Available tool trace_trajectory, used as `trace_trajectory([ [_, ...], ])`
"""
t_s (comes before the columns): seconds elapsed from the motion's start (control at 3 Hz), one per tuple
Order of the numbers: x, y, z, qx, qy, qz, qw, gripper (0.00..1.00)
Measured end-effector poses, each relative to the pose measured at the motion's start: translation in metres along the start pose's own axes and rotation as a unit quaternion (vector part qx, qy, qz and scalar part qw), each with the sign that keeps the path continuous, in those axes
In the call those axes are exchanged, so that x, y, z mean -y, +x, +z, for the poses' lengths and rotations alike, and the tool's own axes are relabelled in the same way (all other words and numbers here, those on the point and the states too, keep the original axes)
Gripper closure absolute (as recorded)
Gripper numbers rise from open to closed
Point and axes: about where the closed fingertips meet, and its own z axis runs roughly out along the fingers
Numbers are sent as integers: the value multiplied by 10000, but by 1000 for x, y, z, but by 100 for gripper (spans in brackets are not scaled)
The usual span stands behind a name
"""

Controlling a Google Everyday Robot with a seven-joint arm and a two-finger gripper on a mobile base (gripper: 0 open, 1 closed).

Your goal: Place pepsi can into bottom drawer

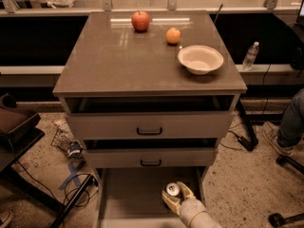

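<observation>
We see the gripper [176, 197] low in the frame, its pale fingers [186, 192] clasped around the pepsi can [172, 190]. The can stands upright, silver top facing up, over the right part of the pulled-out bottom drawer [133, 194]; we cannot tell whether it touches the tray floor. Above it sit the two upper drawers [149, 126] with black handles. On the cabinet top [118, 56] lie an apple [140, 20], an orange [173, 35] and a pale bowl [200, 59] near the right edge. A water bottle [250, 55] stands on a ledge beyond it.
</observation>
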Motion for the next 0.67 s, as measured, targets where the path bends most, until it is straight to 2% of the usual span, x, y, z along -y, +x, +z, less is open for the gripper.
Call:
trace_trajectory([
  [0.33, -9, 28, 24, -132, -148, 105, 9997, 100],
  [0.67, -21, 67, 61, -268, -378, 188, 9988, 100],
])
